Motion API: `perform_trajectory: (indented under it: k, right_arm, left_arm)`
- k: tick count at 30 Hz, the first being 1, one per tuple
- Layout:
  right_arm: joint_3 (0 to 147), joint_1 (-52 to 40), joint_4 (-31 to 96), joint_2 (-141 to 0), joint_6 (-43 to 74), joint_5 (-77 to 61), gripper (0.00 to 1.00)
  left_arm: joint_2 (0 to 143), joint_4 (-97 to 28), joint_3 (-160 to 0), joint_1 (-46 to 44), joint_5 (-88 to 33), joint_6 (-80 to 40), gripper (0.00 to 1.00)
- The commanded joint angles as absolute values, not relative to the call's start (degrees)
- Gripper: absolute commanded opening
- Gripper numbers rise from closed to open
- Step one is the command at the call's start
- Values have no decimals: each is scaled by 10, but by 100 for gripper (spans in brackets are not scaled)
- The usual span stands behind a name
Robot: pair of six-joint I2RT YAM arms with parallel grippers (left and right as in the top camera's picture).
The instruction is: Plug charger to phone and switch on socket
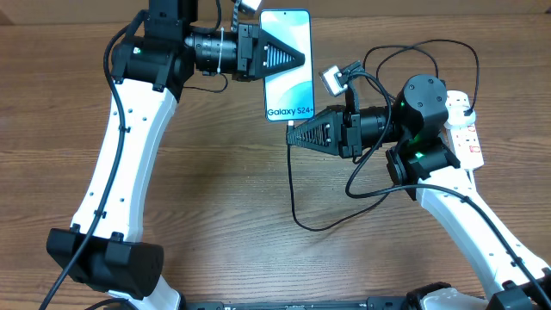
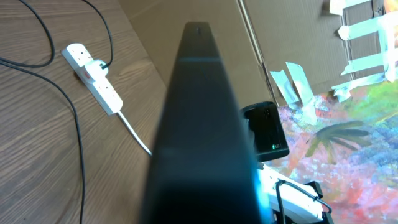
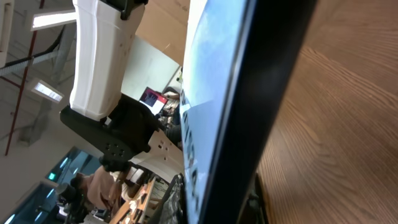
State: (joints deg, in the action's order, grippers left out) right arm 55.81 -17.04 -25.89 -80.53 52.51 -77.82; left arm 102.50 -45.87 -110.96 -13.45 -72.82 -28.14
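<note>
The phone [image 1: 288, 86], its light blue screen facing up with "Galaxy S24" on it, is held off the table at the back. My left gripper [image 1: 301, 58] is shut on it from the left. In the left wrist view the phone [image 2: 199, 124] shows edge-on as a dark slab that hides the jaws. My right gripper [image 1: 290, 136] is shut just below the phone's bottom edge. The charger [image 1: 293, 189] leaves from under its tips as a thin black cable. The phone's dark edge [image 3: 261, 93] crosses the middle of the right wrist view. The socket [image 1: 467, 138] lies at the far right.
The socket [image 2: 93, 74] with its thick white cord [image 2: 134, 130] also shows in the left wrist view, and black cable [image 2: 78, 143] loops beside it. More cable loops behind the right arm [image 1: 430, 52]. A cardboard wall [image 2: 186, 12] stands at the table's back.
</note>
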Motion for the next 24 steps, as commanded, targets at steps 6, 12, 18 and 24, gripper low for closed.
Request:
perform_trajectory:
  k: [6, 12, 18, 24]
  right_arm:
    - [566, -166, -269, -804, 527, -731, 4]
    - [566, -166, -269, -804, 528, -727, 4]
    - [566, -166, -267, -804, 543, -694, 4]
    - [566, -166, -267, -804, 543, -666, 4]
  left_arm:
    - [1016, -520, -1117, -163, -763, -216, 4]
    - [1016, -551, -1117, -163, -765, -192, 4]
    - [1016, -555, -1117, -163, -788, -179, 4]
    - [1016, -555, -1117, -163, -791, -177, 4]
